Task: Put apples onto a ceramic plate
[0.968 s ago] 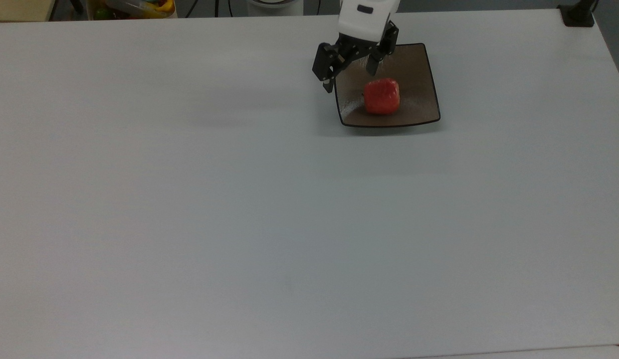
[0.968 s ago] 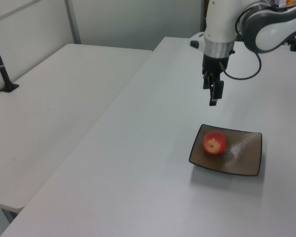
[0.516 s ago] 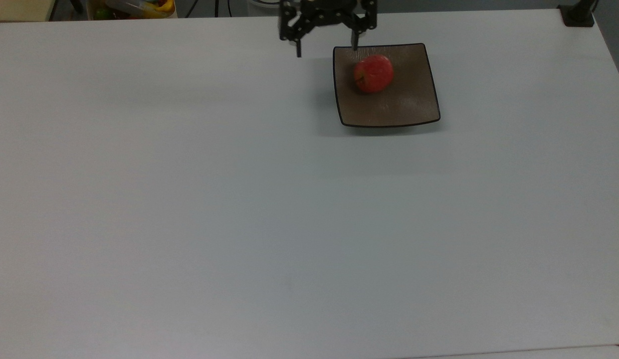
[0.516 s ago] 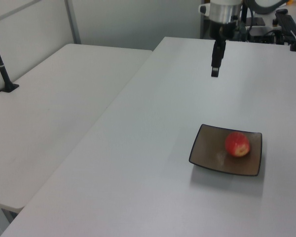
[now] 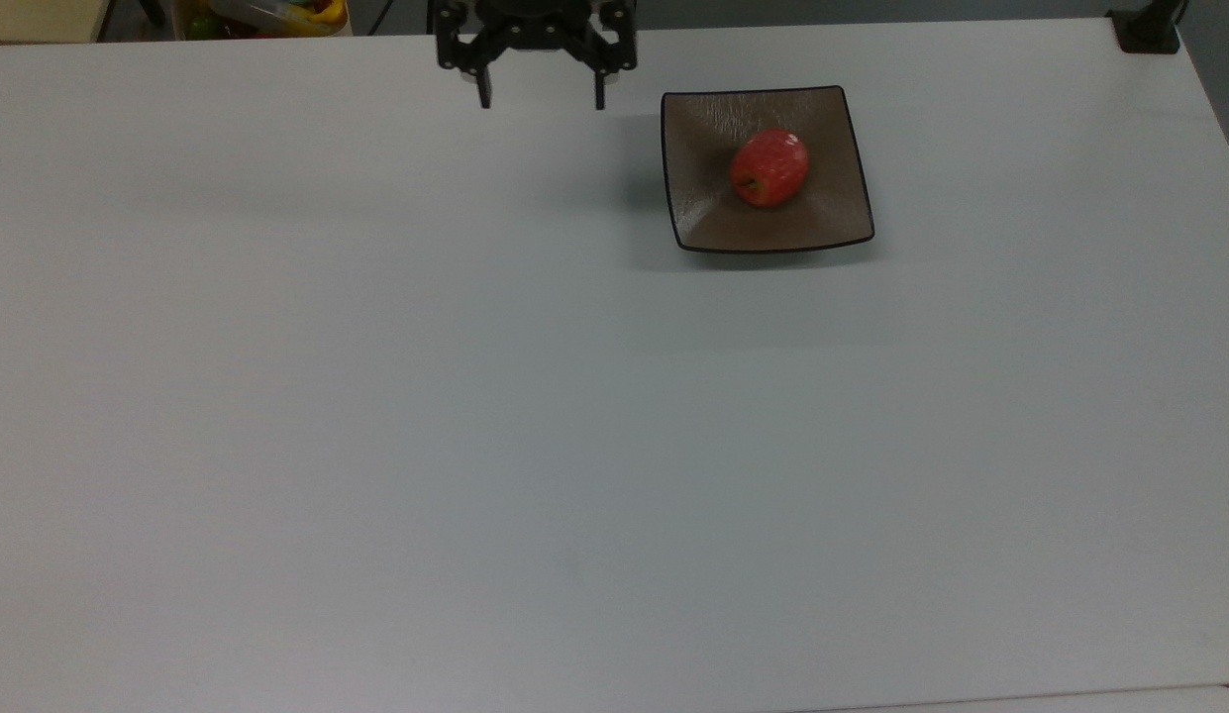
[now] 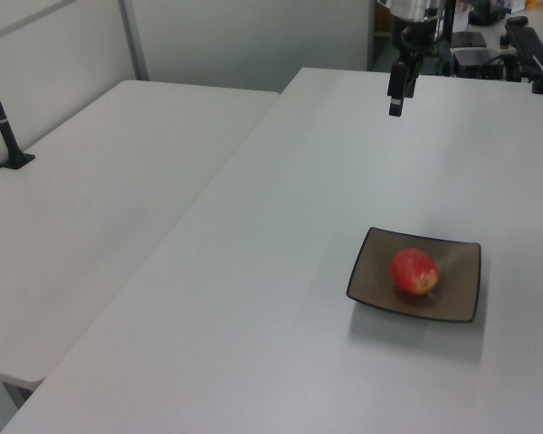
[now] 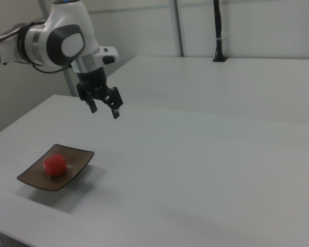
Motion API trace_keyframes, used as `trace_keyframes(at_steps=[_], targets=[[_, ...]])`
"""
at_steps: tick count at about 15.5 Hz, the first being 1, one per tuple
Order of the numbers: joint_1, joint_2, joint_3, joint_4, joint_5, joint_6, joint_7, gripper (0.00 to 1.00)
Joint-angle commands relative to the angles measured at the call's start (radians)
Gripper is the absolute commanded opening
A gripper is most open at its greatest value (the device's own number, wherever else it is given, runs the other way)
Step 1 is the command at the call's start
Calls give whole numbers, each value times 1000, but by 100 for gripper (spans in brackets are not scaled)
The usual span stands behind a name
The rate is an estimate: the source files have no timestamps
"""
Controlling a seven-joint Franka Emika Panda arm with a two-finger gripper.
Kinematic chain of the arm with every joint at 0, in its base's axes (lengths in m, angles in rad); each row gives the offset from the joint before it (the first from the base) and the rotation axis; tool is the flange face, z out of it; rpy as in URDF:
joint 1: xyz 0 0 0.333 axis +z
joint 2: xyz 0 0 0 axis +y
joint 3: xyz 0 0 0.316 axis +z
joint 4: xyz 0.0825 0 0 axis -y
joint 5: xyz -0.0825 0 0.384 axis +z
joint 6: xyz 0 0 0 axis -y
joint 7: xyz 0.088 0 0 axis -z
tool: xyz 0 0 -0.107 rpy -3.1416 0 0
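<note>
A red apple (image 5: 769, 167) lies alone on the square brown ceramic plate (image 5: 833, 223), near its middle. In the left view the apple (image 6: 414, 271) rests on the plate (image 6: 457, 303) at lower right; in the right view the apple (image 7: 55, 164) sits on the plate (image 7: 77, 167) at lower left. My gripper (image 5: 542, 99) hangs open above the table at the top view's upper edge, left of the plate and well apart from it, with nothing between its fingers. The same gripper (image 7: 104, 109) is raised above the table in the right view and appears as the gripper (image 6: 395, 102) in the left view.
A bin of coloured items (image 5: 267, 15) stands beyond the table's far edge in the top view. A black clamp mount (image 5: 1147, 30) sits at the table's far right corner. A second white table (image 6: 90, 208) adjoins on the left view's left.
The gripper has risen and moved toward the top view's left, away from the plate. The apple has rolled about on the plate and now lies near its middle.
</note>
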Motion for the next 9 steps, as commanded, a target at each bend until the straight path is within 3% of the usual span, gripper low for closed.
trace_keyframes(at_steps=[1, 9], targets=[[9, -6, -51, -4, 2, -20, -85, 100], [1, 4, -57, -15, 2, -8, -98, 100]])
